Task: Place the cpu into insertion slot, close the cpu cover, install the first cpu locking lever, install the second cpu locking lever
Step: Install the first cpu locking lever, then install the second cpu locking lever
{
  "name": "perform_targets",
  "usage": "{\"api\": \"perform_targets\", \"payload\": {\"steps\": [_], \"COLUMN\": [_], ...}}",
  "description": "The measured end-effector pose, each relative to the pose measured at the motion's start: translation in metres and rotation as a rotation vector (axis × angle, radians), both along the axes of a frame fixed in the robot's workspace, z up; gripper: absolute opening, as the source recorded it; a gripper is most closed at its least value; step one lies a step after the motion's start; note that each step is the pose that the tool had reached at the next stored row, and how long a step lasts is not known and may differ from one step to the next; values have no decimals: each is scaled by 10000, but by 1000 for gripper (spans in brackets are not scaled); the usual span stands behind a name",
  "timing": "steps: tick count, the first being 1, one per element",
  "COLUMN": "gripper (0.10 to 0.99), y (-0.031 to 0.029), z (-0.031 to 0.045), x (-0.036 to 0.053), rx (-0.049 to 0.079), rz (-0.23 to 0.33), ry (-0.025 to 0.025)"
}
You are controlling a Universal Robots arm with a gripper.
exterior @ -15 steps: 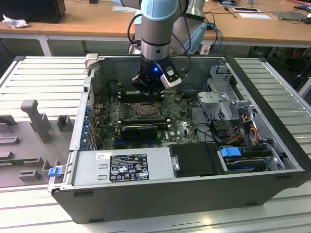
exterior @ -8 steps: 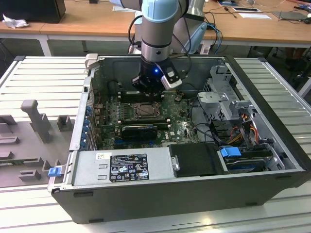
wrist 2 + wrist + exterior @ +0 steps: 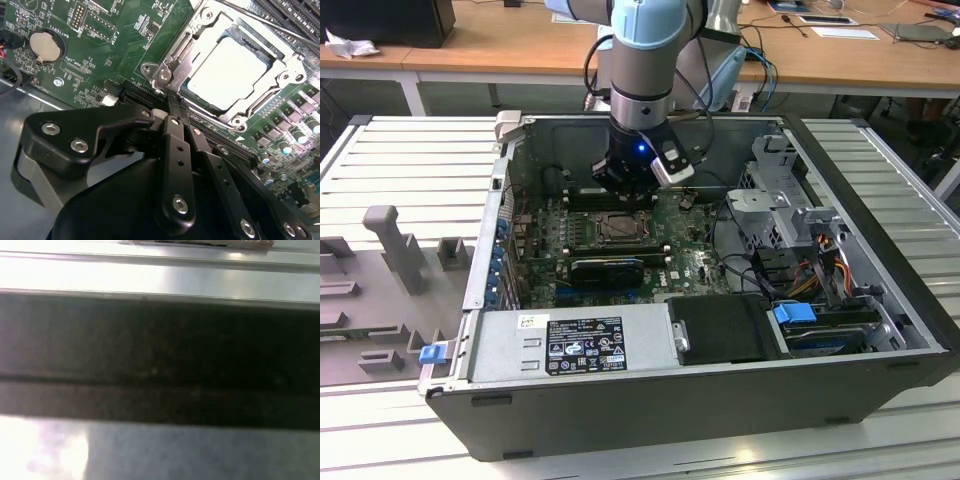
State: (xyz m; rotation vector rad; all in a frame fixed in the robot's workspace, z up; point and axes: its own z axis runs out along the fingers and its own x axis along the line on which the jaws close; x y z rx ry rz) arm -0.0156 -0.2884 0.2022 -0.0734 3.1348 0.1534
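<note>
Gripper (image 3: 172, 102) of my black-fingered arm sits low inside the open dark-grey PC case (image 3: 880, 260), fingers (image 3: 175, 150) pinched together w/ nothing between them, tips just beside the socket corner on the green motherboard (image 3: 100, 45). Pale silvery square cpu (image 3: 227, 72) lies flat in the metal-rimmed insertion slot (image 3: 200, 35); thin silvery windowed cpu cover (image 3: 265, 52) is down over its edges, chip showing thru the window. In the exterior view I see the gripper (image 3: 625, 185) directly above the socket (image 3: 618, 229), w/ the grey power supply box (image 3: 570, 345) along the case's near wall. Lever positions: near one down along the socket's side, far one I can't tell
</note>
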Motion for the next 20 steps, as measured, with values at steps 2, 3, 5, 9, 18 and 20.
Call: {"api": "perform_targets", "payload": {"steps": [2, 3, 5, 9, 18, 20], "gripper": [106, 106, 106, 106, 106, 106], "y": [0, 0, -2, -48, -105, -142], "z": [48, 108, 145, 146, 146, 147], "x": [0, 0, 1, 0, 0, 0], "rx": [1, 0, 3, 0, -1, 0], "rz": [0, 0, 3, 1, 1, 1], "ry": [1, 2, 0, 1, 2, 2]}}
